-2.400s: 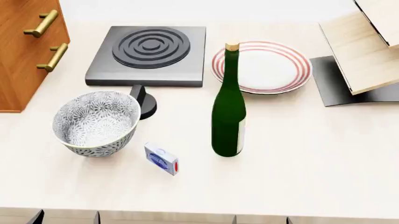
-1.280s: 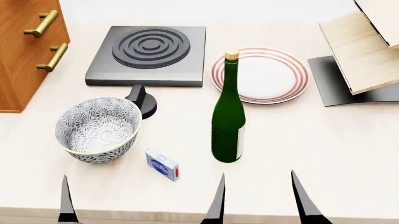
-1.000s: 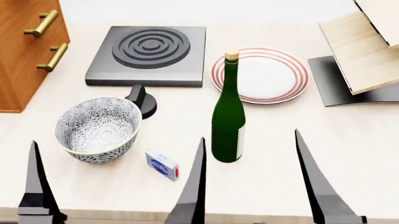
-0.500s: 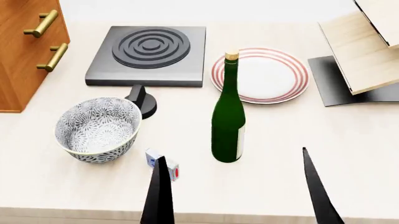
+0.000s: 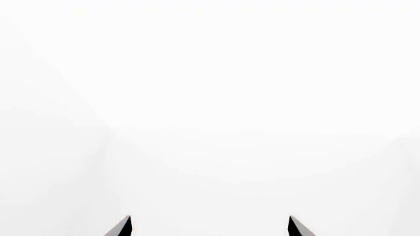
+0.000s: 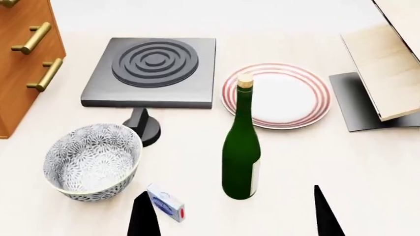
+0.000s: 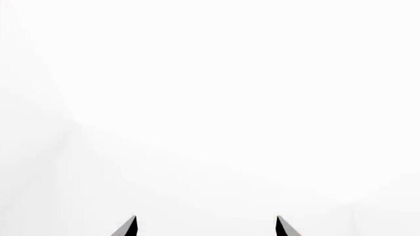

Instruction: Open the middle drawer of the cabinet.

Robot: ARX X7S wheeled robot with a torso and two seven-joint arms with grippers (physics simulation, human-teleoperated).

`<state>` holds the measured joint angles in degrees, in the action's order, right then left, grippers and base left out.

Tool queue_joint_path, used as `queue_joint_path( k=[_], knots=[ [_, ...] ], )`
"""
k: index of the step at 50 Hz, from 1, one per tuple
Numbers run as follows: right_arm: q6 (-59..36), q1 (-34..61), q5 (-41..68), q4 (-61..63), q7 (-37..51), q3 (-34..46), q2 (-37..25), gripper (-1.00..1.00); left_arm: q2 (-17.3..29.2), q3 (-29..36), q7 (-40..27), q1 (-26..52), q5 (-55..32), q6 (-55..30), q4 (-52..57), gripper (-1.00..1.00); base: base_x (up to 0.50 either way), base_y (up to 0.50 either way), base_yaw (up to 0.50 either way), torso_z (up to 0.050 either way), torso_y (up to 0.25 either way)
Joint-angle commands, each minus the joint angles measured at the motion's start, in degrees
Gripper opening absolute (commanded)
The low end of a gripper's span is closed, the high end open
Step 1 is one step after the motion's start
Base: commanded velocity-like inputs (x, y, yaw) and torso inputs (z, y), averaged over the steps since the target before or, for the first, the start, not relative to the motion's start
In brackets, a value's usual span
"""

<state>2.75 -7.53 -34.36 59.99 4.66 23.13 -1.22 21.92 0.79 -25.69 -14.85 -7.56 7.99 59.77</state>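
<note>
Green bottle (image 6: 240, 157), red-ringed plate (image 6: 308, 98)

a grey hob (image 6: 149, 73) with dark concentric rings sits toward the back of the pale counter (image 6: 315, 157). just in front of it stands a small black knob-shaped piece (image 6: 145, 128), close to the rim of a grey-and-white patterned bowl (image 6: 92, 161). a little blue-and-white box (image 6: 165, 203) with a red end lies flat near the bowl's base. a tall green bottle (image 6: 241, 147) with a cork-coloured top stands upright, its neck overlapping a white plate (image 6: 282, 96) with red rings at the rim. beside the plate, a pale light-wood box (image 6: 387, 73) tilts over a dark flat mat (image 6: 357, 105).
</note>
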Motion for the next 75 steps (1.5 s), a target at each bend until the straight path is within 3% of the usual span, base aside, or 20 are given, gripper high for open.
queue_joint_path(
  k=[1,8,10,12,14,16,18,21,23,29,31,34,40,42,48,50,52,58,61,75],
  knots=[
    [2.42,-0.58,-1.36,0.01,-0.89,-1.97,1.22,1.0,-7.55,-5.27,8.09,-1.87,3.24,0.39,0.23,1.0,0.5,0.0,0.0,0.0,0.0],
    [2.13,-0.36,-1.35,0.01,-0.99,-1.63,1.22,1.0,-3.91,-1.91,4.14,-3.93,-2.25,4.43,0.23,1.0,0.5,0.0,0.0,0.0,0.0],
    [2.15,-0.49,-1.33,0.01,-0.99,-1.67,1.22,1.0,-19.33,-6.84,19.14,-1.39,6.5,0.93,0.23,1.0,0.5,0.0,0.0,0.0,0.0],
    [2.19,-0.43,-1.31,0.01,-0.98,-1.64,1.22,1.0,-2.14,2.11,1.95,-3.0,-4.27,7.49,0.23,1.0,0.5,0.0,0.0,0.0,0.0],
    [2.19,-0.46,-1.33,0.01,-1.05,-1.59,1.22,1.0,-19.33,-6.94,19.14,-1.4,7.0,1.18,0.23,1.0,0.5,0.0,0.0,0.0,0.0],
    [2.03,-0.35,-1.34,0.01,-1.1,-1.56,1.22,1.0,-2.14,-0.63,1.95,-4.22,-2.57,5.81,0.23,1.0,0.5,0.0,0.0,0.0,0.0],
    [2.01,-0.23,-1.32,0.01,-1.12,-1.59,1.22,1.0,-19.33,-6.97,19.14,-1.55,7.27,1.56,0.23,1.0,0.5,0.0,0.0,0.0,0.0],
    [1.87,-0.21,-1.24,0.01,-1.2,-1.63,1.22,1.0,5.5,5.2,-5.45,-2.0,-4.48,10.04,0.23,1.0,0.5,0.0,0.0,0.0,0.0],
    [2.04,-0.28,-1.28,0.01,-1.18,-1.68,1.22,1.0,-11.69,-7.08,11.74,-1.83,7.18,1.92,0.23,1.0,0.5,0.0,0.0,0.0,0.0],
    [2.14,-0.31,-1.33,0.01,-1.23,-1.67,1.22,1.0,-1.41,-2.07,1.56,-5.09,-1.53,5.61,0.23,1.0,0.5,0.0,0.0,0.0,0.003],
    [2.23,-0.32,-1.38,0.01,-1.26,-1.7,1.22,1.0,-18.6,-7.12,18.74,-1.62,7.25,1.69,0.23,1.0,0.5,0.0,0.0,0.0,0.0],
    [2.21,-0.27,-1.54,0.01,-1.33,-1.69,1.22,1.0,6.49,5.33,-6.35,-2.15,-4.52,10.5,0.23,1.0,0.5,0.0,0.0,0.0,0.0],
    [2.64,-0.53,-1.62,0.01,-1.27,-1.81,1.22,1.0,-15.48,-7.13,15.83,-2.01,7.09,2.15,0.23,1.0,0.5,0.0,0.0,0.0,0.002],
    [2.77,-0.6,-1.57,0.01,-1.28,-1.82,1.22,1.0,1.53,-1.85,-1.16,-5.43,-1.91,6.22,0.23,1.0,0.5,0.0,0.0,0.0,0.0],
    [2.92,-0.77,-1.56,0.01,-1.41,-1.84,1.22,1.0,-17.94,-7.15,18.18,-2.19,7.04,2.22,0.23,1.0,0.5,0.0,0.0,0.0,0.0],
    [2.95,-0.75,-1.49,0.01,-1.45,-1.85,1.22,1.0,-0.75,-2.13,1.0,-5.68,-1.75,6.26,0.23,1.0,0.5,0.0,0.0,0.0,0.0],
    [2.83,-0.73,-1.54,0.01,-1.58,-1.73,1.22,1.0,-17.94,-7.23,18.18,-2.04,7.04,2.08,0.23,1.0,0.5,0.0,0.0,0.0,0.0],
    [2.72,-0.49,-2.35,0.01,-1.73,-1.14,1.22,1.0,-0.97,-2.48,1.33,-5.24,-1.44,5.31,0.23,1.0,0.46,0.0,0.0,0.0,0.0],
    [2.65,-0.26,-3.22,0.01,-1.9,-0.65,1.22,1.0,-20.71,-7.7,20.97,-2.1,7.52,1.85,0.23,1.0,0.08,0.0,0.0,0.0,0.0],
    [0.23,0.61,-3.86,0.01,-2.64,0.33,1.22,1.0,-21.89,-13.15,32.7,17.1,17.14,-14.27,0.23,1.0,0.0,0.0,0.0,0.0,0.0]
  ],
)
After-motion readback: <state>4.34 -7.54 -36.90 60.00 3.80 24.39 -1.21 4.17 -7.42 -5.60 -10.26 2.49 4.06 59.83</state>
